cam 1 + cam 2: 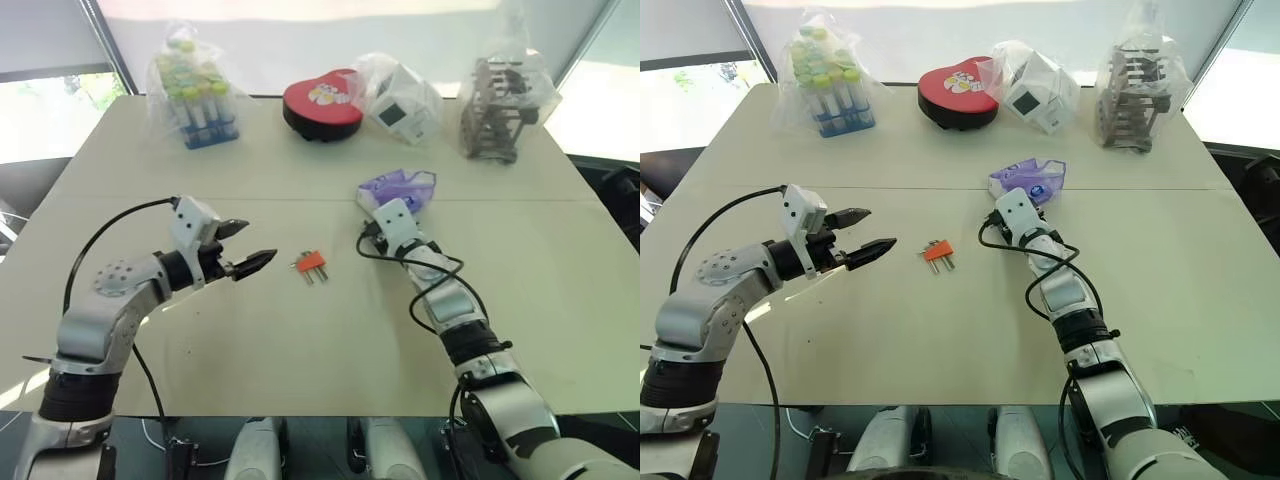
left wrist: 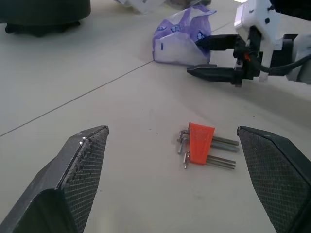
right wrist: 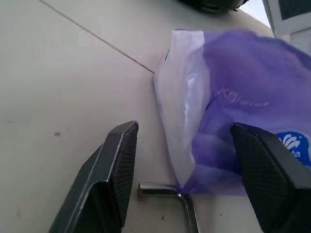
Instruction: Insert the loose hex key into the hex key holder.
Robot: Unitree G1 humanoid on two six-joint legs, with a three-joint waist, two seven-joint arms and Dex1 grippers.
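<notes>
The hex key holder (image 1: pixel 312 264), a small orange block with grey keys sticking out, lies flat mid-table. My left gripper (image 1: pixel 258 242) hovers just left of it, open, with the holder (image 2: pixel 200 143) lying ahead between its fingers (image 2: pixel 77 174). The loose hex key (image 3: pixel 158 189), a dark L-shaped rod, lies on the table against the near edge of a purple packet (image 3: pixel 233 121). My right gripper (image 3: pixel 183 127) is low over it, open, one finger on each side of the key and not touching it. The left wrist view shows the same gripper (image 2: pixel 193 57) by the packet (image 2: pixel 180 39).
Along the far edge stand a bag of capped tubes (image 1: pixel 197 95), a red heart-shaped box (image 1: pixel 322 102), a bagged white box (image 1: pixel 403 100) and a bagged grey frame (image 1: pixel 497 108). The purple packet (image 1: pixel 400 188) lies right of centre on the beige table (image 1: pixel 300 330).
</notes>
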